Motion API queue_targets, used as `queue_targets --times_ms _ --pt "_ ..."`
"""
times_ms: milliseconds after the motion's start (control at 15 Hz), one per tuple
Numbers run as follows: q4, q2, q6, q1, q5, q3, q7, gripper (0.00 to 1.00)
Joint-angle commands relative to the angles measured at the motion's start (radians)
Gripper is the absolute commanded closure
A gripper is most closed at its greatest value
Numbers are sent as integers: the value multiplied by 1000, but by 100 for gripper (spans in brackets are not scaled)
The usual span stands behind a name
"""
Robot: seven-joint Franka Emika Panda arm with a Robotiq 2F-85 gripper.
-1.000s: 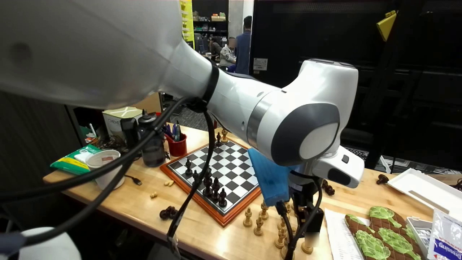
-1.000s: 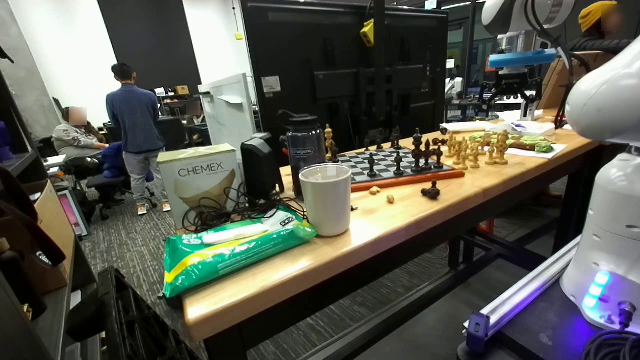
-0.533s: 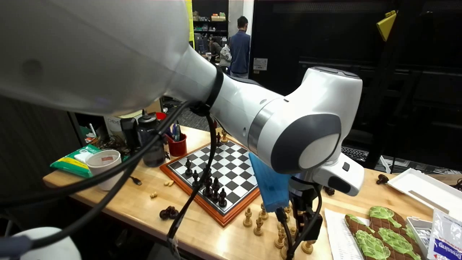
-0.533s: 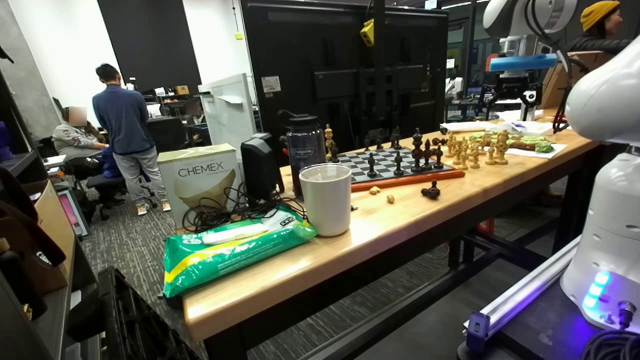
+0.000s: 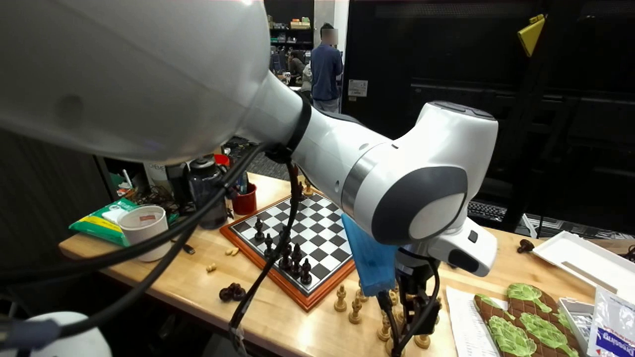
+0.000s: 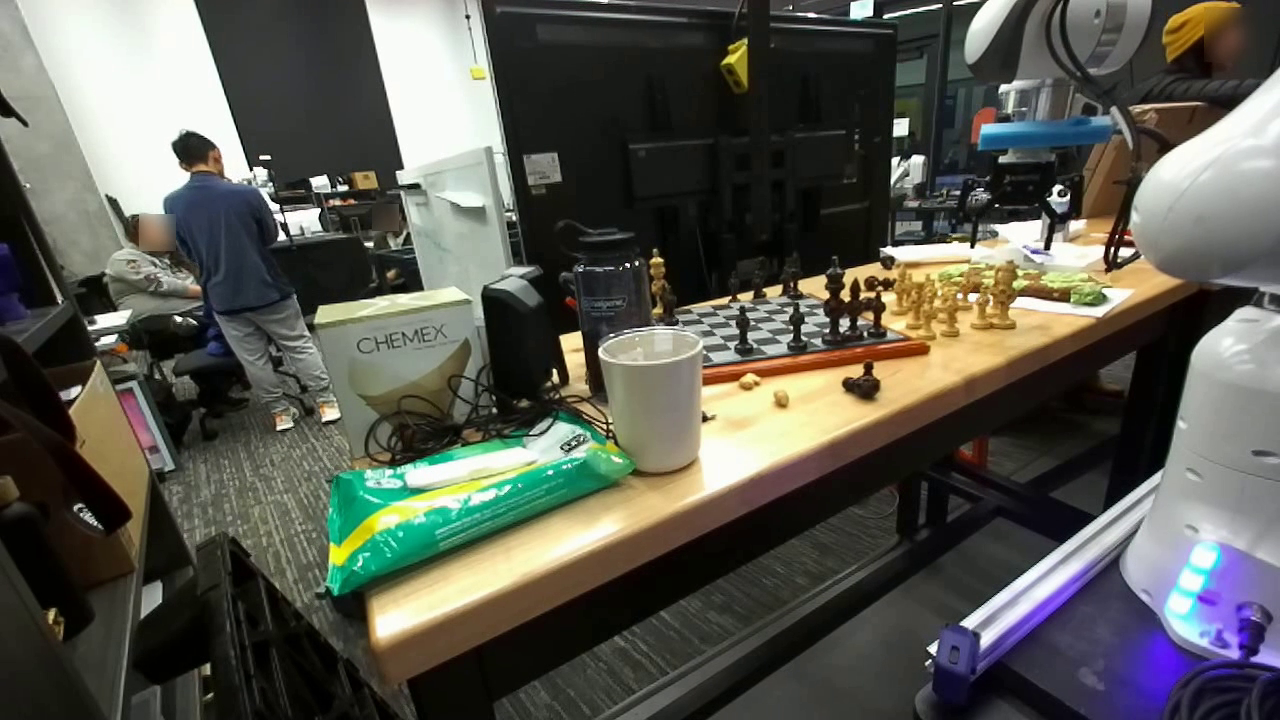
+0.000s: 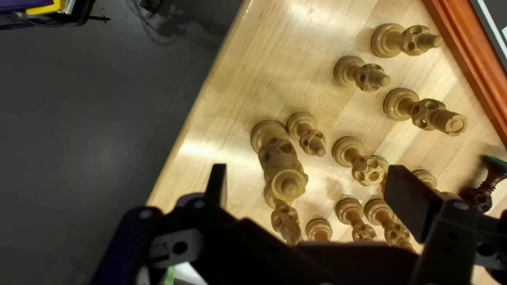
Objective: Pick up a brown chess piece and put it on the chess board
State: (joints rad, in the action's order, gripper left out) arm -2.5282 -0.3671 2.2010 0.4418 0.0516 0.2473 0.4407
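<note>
A long table of pale, glossy wood stretches across an exterior view, above a grey streaked carpet and before a huge black panel; a man in a blue sweater stands at upper left, and a yellow cap shows at upper right. Toward the left end of the tabletop sit a crinkled green packet with a yellow stripe, a smooth white cup and a Chemex box. The chess board, flat black and white checks inside a reddish-brown wooden border, lies near the middle of an exterior view, with dark brown chess pieces standing on it, several along its lower left edge. Light brown chess pieces, turned at the base and pierced with round openings above, stand on the wood beside the board's lowest corner. The gripper hangs over this cluster, its black fingers spread wide, several of the light pieces showing in the gap in the wrist view. At that view's right edge a dark piece with a green base lies tipped over.
</note>
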Motion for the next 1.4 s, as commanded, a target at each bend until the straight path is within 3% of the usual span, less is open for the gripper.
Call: queue_targets --times_ms 0,1333 --pt "-8 2 8 0 -6 11 -17 0" --pt "-15 37 3 3 2 23 -14 0"
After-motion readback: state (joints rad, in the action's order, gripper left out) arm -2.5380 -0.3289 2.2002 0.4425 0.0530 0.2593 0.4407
